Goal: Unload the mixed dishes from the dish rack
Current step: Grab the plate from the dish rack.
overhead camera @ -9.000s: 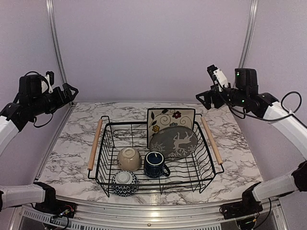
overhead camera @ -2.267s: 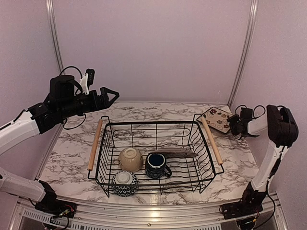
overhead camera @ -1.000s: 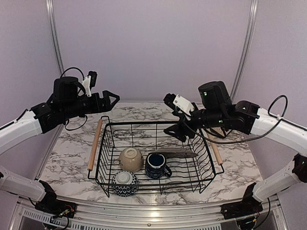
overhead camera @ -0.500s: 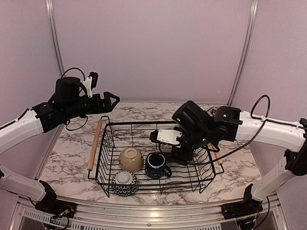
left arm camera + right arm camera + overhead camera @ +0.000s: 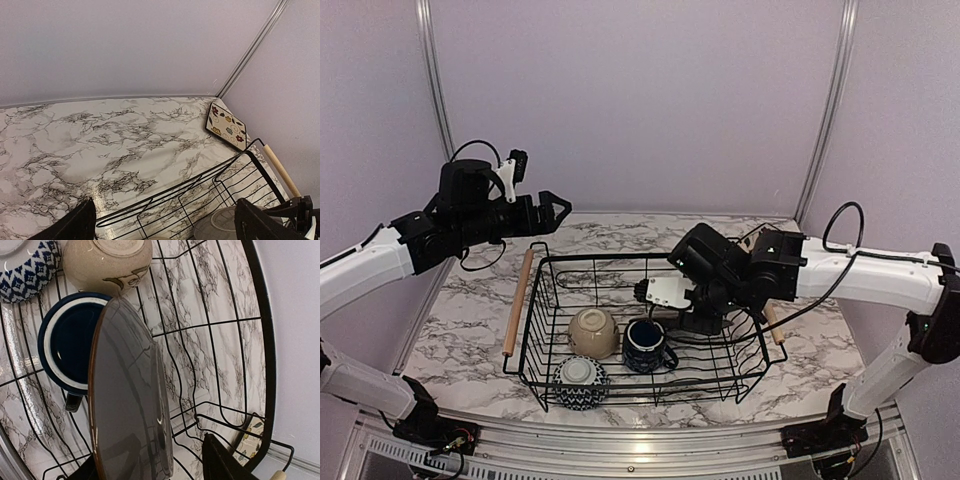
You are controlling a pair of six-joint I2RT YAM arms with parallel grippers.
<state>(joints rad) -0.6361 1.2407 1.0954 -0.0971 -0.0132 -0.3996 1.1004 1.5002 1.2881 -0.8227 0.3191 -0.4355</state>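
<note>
The black wire dish rack (image 5: pixel 620 258) holds a beige bowl (image 5: pixel 590 331), a dark blue mug (image 5: pixel 645 343) and a small blue-and-white bowl (image 5: pixel 580 382). My right gripper (image 5: pixel 697 316) is down inside the rack, open. Its jaws stand on either side of the round grey plate (image 5: pixel 130 390), with a gap at the right finger (image 5: pixel 222 460). The mug (image 5: pixel 67 347) and beige bowl (image 5: pixel 107 260) lie just beyond the plate. The square floral plate (image 5: pixel 226 126) lies on the table at the back right, outside the rack. My left gripper (image 5: pixel 558 205) is open and empty, high above the rack's back left.
The rack's wooden handles (image 5: pixel 518 300) run along its left and right sides. The marble table (image 5: pixel 100 135) ends at the lilac back wall and a metal corner post (image 5: pixel 250 50). My right arm (image 5: pixel 800 270) crosses the rack's right rim.
The floral plate has left the rack for the back right of the table. The grey plate has tilted toward the mug in the rack. My right gripper has come down around it. The left arm has moved to the right.
</note>
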